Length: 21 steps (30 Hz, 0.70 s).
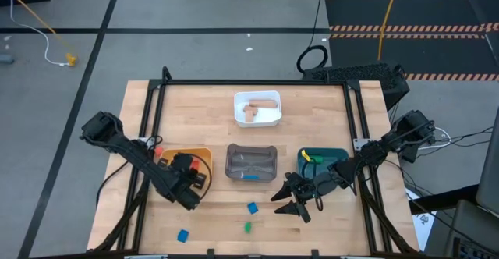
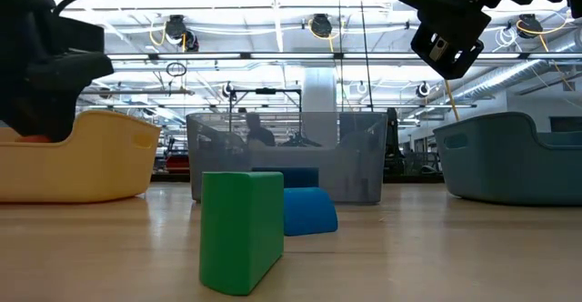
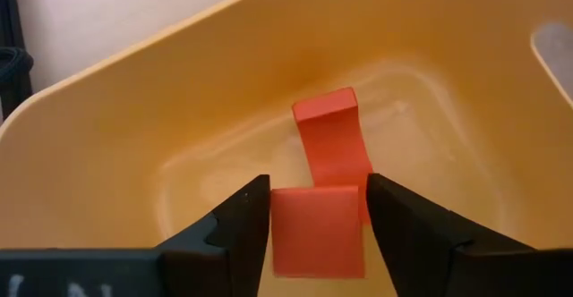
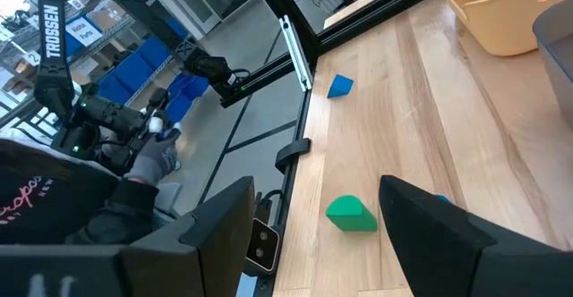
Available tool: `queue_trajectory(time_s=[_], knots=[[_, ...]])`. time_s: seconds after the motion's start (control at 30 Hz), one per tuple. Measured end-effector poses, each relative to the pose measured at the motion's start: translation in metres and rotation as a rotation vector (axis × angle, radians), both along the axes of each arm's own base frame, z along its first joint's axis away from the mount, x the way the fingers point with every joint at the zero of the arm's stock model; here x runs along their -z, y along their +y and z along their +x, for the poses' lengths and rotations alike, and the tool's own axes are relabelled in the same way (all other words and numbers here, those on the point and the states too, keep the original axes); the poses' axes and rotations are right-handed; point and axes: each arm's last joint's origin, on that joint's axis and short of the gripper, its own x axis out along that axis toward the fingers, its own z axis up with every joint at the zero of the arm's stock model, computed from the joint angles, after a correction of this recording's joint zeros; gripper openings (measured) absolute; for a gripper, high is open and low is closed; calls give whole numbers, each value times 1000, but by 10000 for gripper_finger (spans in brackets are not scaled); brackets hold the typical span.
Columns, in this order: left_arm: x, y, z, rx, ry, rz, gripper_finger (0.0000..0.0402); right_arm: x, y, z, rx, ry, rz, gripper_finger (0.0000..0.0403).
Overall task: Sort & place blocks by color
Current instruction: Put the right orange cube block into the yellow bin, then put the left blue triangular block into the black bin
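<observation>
While my left gripper hangs in the yellow tray, fingers part-open around a red block, grip uncertain, it could snag coming out; right gripper open, empty.

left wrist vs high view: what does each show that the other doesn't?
Left wrist only: how the two red-orange blocks lie in the yellow tray, one between the left gripper jaws, one beyond it.
High only: white tray, grey tray, teal tray, loose blue blocks and green block, right gripper.
Both: yellow tray with red in it, left gripper.
</observation>
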Motion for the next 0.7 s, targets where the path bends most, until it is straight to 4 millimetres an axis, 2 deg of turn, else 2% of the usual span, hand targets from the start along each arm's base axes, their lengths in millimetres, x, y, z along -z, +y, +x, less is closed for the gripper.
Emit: queue_trajectory(time_s=[0.23,0.4,0.53,0.7], knots=[[0,1,1,-5,0,-1,226,0,0,0,0,0,0,231],[-14,2,-2,30,-63,-7,231,0,0,0,0,0,0,231],[-32,-2,-6,151,-160,1,232,0,0,0,0,0,0,231],[-42,-17,-1,363,-256,-71,232,0,0,0,0,0,0,231]])
